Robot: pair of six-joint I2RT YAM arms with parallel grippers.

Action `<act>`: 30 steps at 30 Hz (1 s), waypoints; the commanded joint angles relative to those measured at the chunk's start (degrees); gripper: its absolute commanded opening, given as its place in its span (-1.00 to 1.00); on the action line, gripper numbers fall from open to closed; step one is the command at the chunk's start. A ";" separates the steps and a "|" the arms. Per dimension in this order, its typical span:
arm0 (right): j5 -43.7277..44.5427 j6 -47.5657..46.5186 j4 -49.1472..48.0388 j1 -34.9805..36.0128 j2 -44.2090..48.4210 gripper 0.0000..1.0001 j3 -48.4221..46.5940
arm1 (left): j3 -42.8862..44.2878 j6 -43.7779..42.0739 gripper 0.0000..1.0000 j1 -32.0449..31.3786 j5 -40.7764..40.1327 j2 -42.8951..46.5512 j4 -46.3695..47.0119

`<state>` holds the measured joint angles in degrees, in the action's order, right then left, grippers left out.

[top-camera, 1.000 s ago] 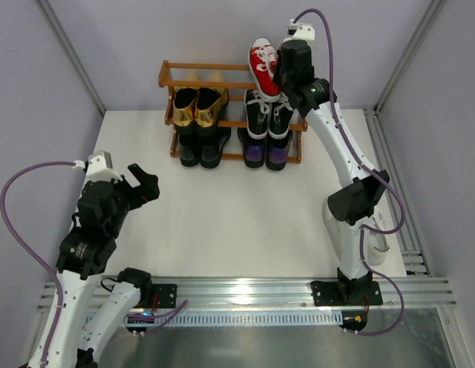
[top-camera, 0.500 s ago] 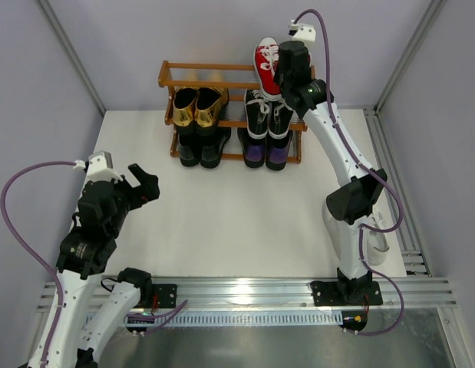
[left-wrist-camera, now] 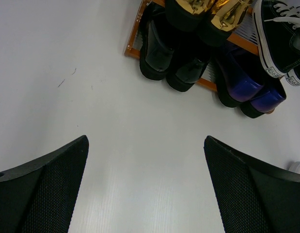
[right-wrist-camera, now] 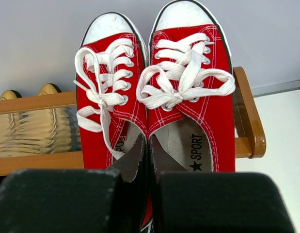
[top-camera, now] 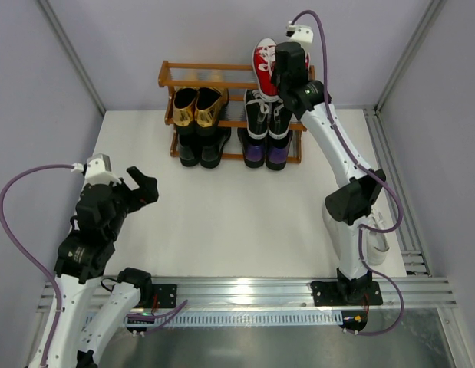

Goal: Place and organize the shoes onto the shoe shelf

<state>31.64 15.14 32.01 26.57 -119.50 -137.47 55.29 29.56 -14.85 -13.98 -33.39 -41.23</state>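
My right gripper (top-camera: 278, 75) is shut on a pair of red sneakers with white toes (top-camera: 264, 63), pinching their inner walls together (right-wrist-camera: 150, 150). It holds them over the right end of the top tier of the orange-brown shoe shelf (top-camera: 199, 67), toes toward the back wall (right-wrist-camera: 154, 92). On the shelf are gold loafers (top-camera: 197, 106), black-and-white sneakers (top-camera: 268, 111), black dress shoes (top-camera: 200, 147) and purple loafers (top-camera: 266, 151). My left gripper (top-camera: 141, 188) is open and empty above the table, well in front of the shelf (left-wrist-camera: 145, 141).
A white sneaker (top-camera: 379, 234) lies on the table's right side beside my right arm's base; its edge shows in the left wrist view (left-wrist-camera: 297, 167). Grey walls enclose the white table (top-camera: 237, 207) at the back and sides.
My right gripper has held the red sneakers nearly still over the shelf's top tier. My left arm has barely shifted.
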 commanded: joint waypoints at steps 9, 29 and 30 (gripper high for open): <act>2.02 1.83 -8.90 1.21 9.55 -0.92 -2.10 | 2.37 -0.65 0.99 0.26 -0.88 1.04 -0.51; 1.50 2.79 -9.25 1.64 8.94 -0.86 1.24 | 1.93 -0.73 0.99 0.26 -1.66 1.92 -1.39; 1.41 2.88 -9.25 1.56 8.94 -0.86 1.24 | 1.93 -0.82 0.99 0.26 -1.75 2.01 -1.39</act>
<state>31.86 16.91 34.30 27.70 -114.48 -133.80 55.99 29.54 -14.85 -14.74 -31.99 -42.35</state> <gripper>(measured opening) 0.069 0.996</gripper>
